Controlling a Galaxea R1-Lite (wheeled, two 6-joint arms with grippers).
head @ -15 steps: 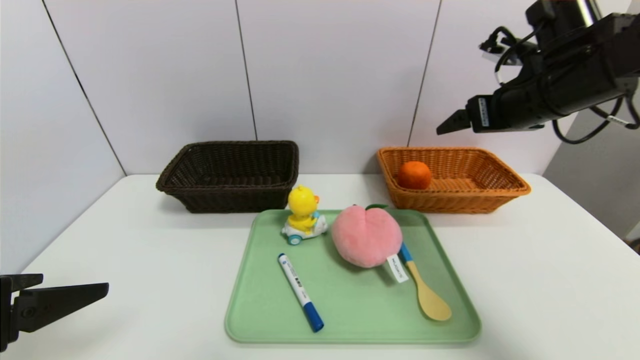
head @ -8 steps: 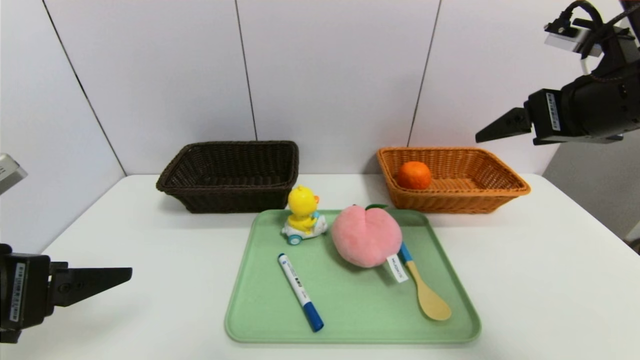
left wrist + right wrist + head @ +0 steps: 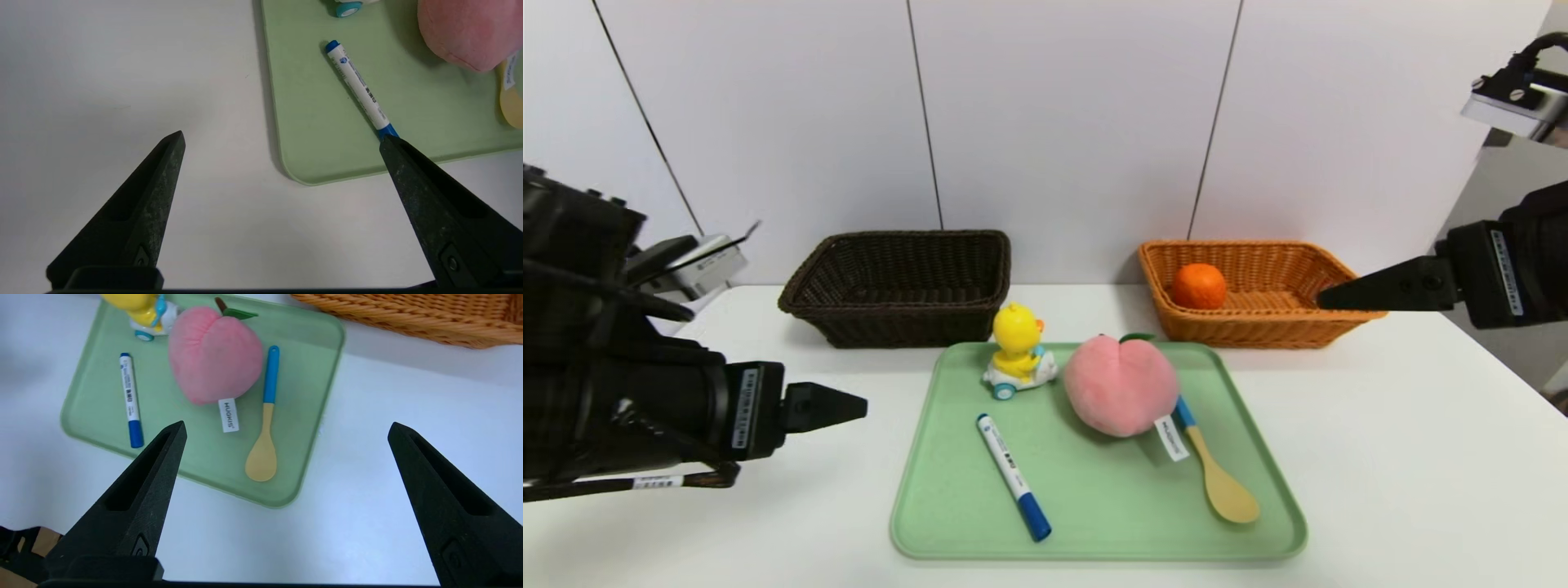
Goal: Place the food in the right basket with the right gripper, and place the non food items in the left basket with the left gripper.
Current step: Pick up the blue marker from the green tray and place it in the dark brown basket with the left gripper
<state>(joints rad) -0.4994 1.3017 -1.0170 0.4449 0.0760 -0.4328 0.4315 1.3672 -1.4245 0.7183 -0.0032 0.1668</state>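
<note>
My left black two-fingered gripper (image 3: 282, 136) hovers, fingers apart, beside the green rectangular tray's (image 3: 1098, 490) left edge; my right (image 3: 288, 424) hangs spread beyond its right edge. The pink plush peach (image 3: 1121, 385) sits near the tray's far edge.

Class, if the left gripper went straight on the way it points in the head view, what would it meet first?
Probably the near-left part of the green tray, though the gripper's height is unclear.

head view high, wrist views share tray (image 3: 1094, 506)
</note>
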